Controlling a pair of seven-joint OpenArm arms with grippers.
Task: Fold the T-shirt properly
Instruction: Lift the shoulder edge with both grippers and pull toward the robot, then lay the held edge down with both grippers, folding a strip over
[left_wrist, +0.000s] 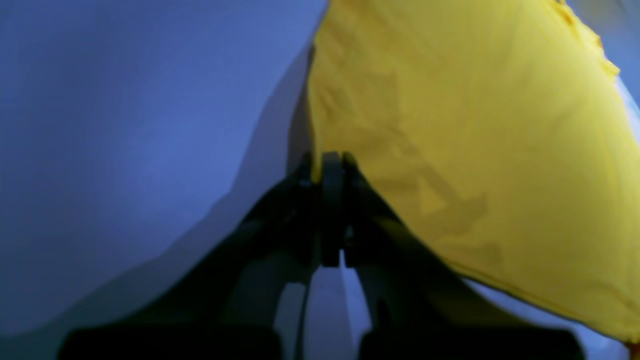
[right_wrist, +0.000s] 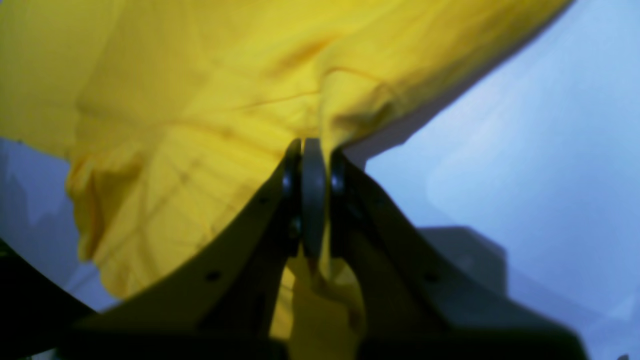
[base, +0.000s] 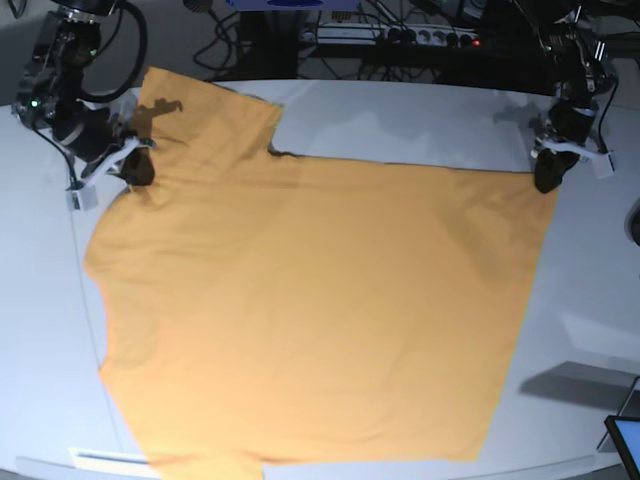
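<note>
**Gripping the spread T-shirt at two far corners**

Lying flat across most of the pale table (base: 590, 300), the orange-yellow T-shirt (base: 310, 320) reaches from the near edge, where its lower sleeve and side run out of view, back toward the arms. At the far right of the base view, the left claw (base: 548, 178) is clamped on the hem corner; the wrist view shows its jaws pressed together on the fabric edge (left_wrist: 330, 165). At the far left, the right claw (base: 138, 168) is closed on cloth beside the upper sleeve, with bunched fabric pinched between its jaws (right_wrist: 320, 150). Beyond the table, cables and a power strip (base: 400, 35) sit in shadow.
</note>
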